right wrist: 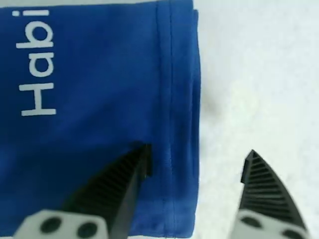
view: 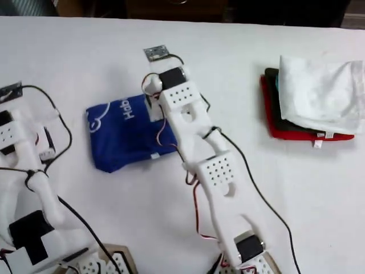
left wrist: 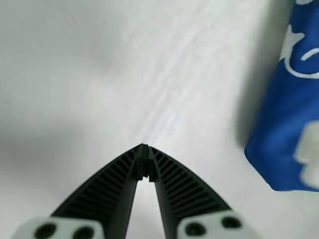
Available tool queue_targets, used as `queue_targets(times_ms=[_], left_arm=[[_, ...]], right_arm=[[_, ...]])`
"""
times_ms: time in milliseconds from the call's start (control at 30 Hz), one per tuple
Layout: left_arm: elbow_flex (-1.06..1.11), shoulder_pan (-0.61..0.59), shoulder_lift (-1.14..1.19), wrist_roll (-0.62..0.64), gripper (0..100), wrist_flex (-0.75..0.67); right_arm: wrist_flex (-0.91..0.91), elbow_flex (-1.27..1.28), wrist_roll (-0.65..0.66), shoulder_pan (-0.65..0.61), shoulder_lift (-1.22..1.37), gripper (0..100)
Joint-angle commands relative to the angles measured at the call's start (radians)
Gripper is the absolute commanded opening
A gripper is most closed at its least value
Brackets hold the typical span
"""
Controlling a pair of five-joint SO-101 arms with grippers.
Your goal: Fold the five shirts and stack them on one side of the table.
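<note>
A folded blue shirt [view: 126,136] with white print lies left of the table's middle. My right gripper [right wrist: 197,162] is open at its hemmed edge, one finger [right wrist: 134,169] over the blue cloth [right wrist: 99,99] and the other [right wrist: 254,174] over the bare table beside it. In the high view the right gripper [view: 153,103] hangs at the shirt's far right corner. My left gripper [left wrist: 144,152] is shut on nothing, low over the white table, with the blue shirt [left wrist: 294,119] off to one side. A stack of folded shirts [view: 311,105] sits at the right, white on top, dark and red below.
The left arm [view: 20,165] stands at the table's left edge, with black cables looping around it. The right arm [view: 214,177] stretches diagonally across the middle from the near edge. The white table [view: 102,63] runs bare along the far side.
</note>
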Motion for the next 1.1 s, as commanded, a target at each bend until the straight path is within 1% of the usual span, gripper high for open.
queue_targets(times_ms=[0,233,400,533,633,667,733,867,967,1067], left_arm=[[0.007,-0.011,-0.037,-0.008,3,-0.029],[0.005,-0.012,-0.037,-0.008,3,-0.020],[0.002,-0.044,-0.037,-0.008,3,-0.020],[0.002,-0.055,-0.038,-0.008,3,-0.020],[0.001,-0.055,-0.038,-0.008,3,-0.020],[0.001,-0.055,-0.038,-0.008,3,-0.020],[0.001,-0.055,-0.038,-0.008,3,-0.018],[-0.002,-0.055,-0.040,-0.005,3,0.002],[-0.002,-0.055,-0.040,-0.005,3,0.011],[-0.002,-0.055,-0.040,-0.005,3,0.012]], right_arm=[[0.007,-0.003,-0.014,-0.022,-0.056,29.4],[0.004,-0.012,-0.017,-0.064,0.053,29.4],[0.007,-0.012,-0.072,-0.025,0.087,29.4],[0.010,-0.005,-0.069,-0.008,0.087,29.4],[0.015,-0.002,-0.061,-0.021,0.094,28.9],[0.018,-0.002,-0.044,-0.031,0.094,27.5],[0.021,-0.002,0.000,-0.054,0.090,21.4],[0.021,0.000,0.069,-0.076,0.087,2.0],[0.021,0.000,0.101,-0.070,0.094,3.3],[0.021,0.000,0.109,-0.047,0.090,2.4]])
